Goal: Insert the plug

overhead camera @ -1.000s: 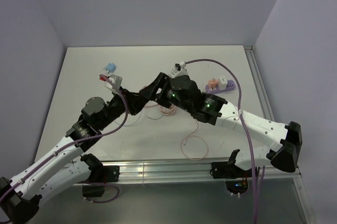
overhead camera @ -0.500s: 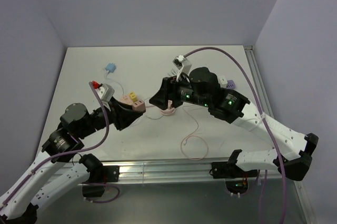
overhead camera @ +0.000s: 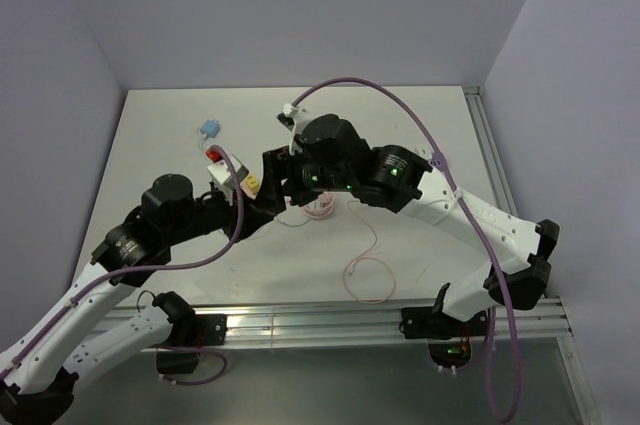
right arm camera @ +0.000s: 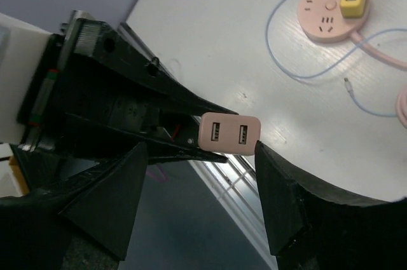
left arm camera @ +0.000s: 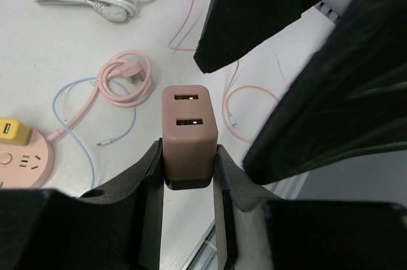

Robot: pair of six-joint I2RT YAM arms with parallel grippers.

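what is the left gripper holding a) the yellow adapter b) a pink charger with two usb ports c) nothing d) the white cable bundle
B: in the left wrist view the pink charger sits clamped in the left gripper, its two USB ports showing; the yellow adapter is on the round pink strip.

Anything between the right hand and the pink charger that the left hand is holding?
Nothing visible. The right hand is open, and the pink charger shows between its fingers, port end bare; the left hand grips only its base.

Pink two-port plug (left arm camera: pixel 189 131), apparently aloft
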